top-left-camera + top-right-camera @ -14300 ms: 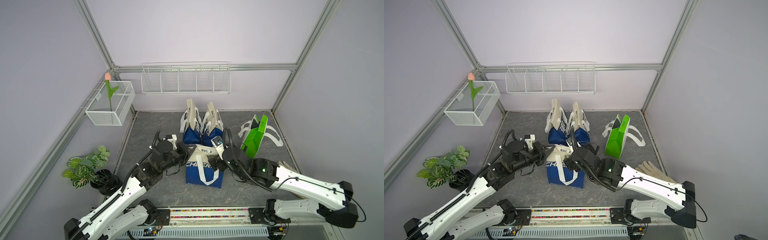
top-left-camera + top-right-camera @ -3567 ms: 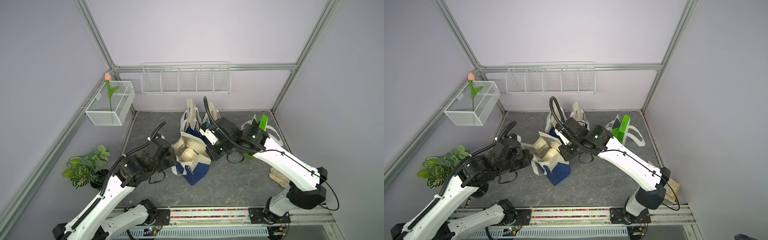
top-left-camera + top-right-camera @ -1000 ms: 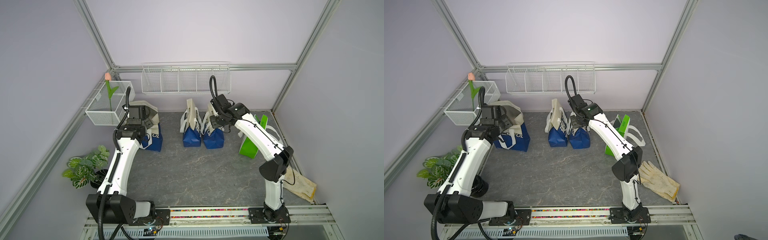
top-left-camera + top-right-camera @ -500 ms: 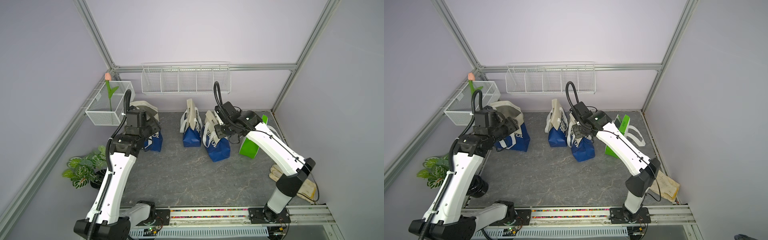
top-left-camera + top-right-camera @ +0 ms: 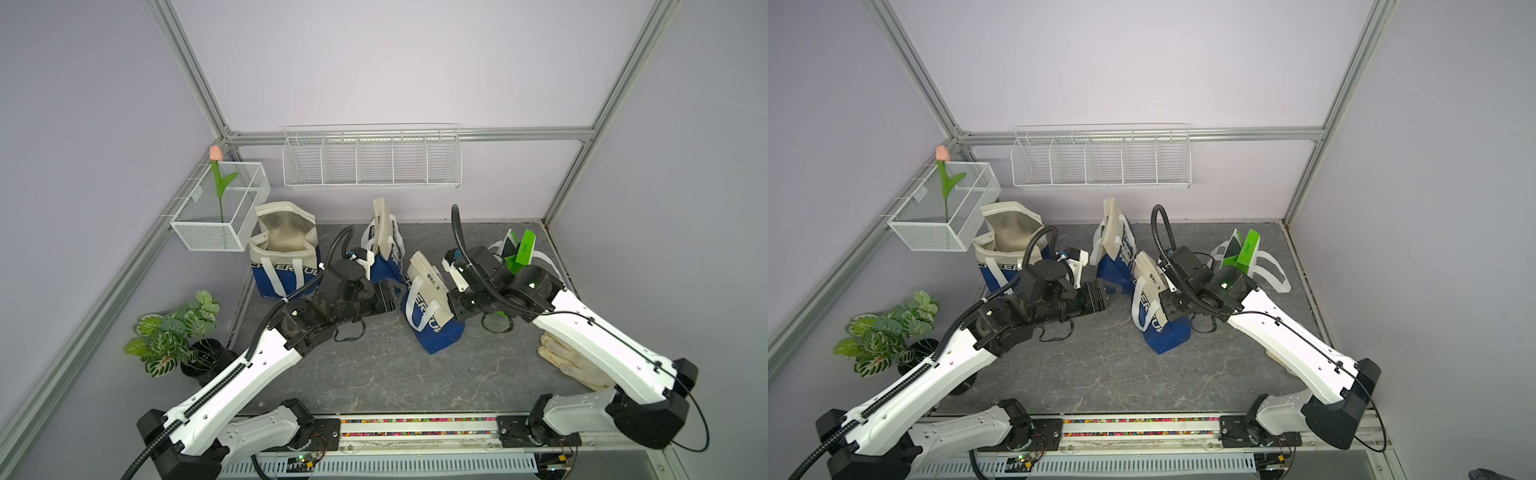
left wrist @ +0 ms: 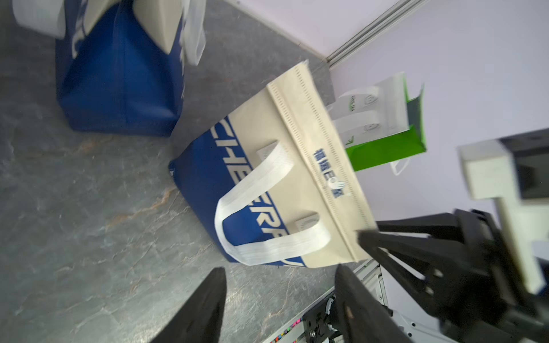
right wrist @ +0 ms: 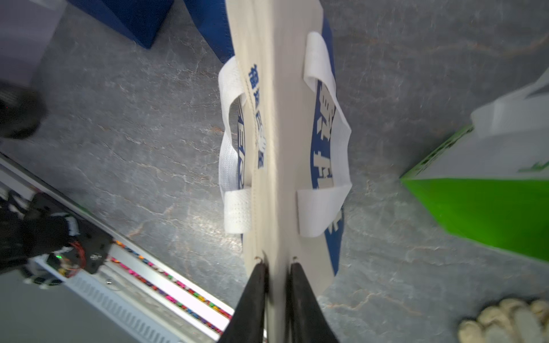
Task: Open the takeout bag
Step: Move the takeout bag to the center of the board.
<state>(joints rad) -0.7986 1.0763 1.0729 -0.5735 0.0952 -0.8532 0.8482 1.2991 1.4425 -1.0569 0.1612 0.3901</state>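
Observation:
The takeout bag (image 5: 428, 299), blue below and cream on top with white handles, stands tilted mid-floor with its top pressed flat and closed; it shows in both top views (image 5: 1152, 307). My right gripper (image 5: 450, 300) sits astride the near end of its top edge. In the right wrist view the fingers (image 7: 277, 264) are slightly parted on either side of the seam of the bag (image 7: 282, 118), so it is open. My left gripper (image 5: 388, 299) is open and empty just left of the bag (image 6: 267, 184), fingers (image 6: 279, 270) pointing at its side.
An opened blue bag (image 5: 284, 249) stands at the back left, and a closed one (image 5: 384, 249) behind the left gripper. A green bag (image 5: 519, 249) is at the back right, a glove (image 5: 561, 357) under the right arm. A potted plant (image 5: 174, 328) and a wire basket (image 5: 220, 212) are on the left.
The right arm has brought the bag forward to mid-floor and its jaws have parted from a tight grip. The left arm has swung from the opened bag to the bag's left side.

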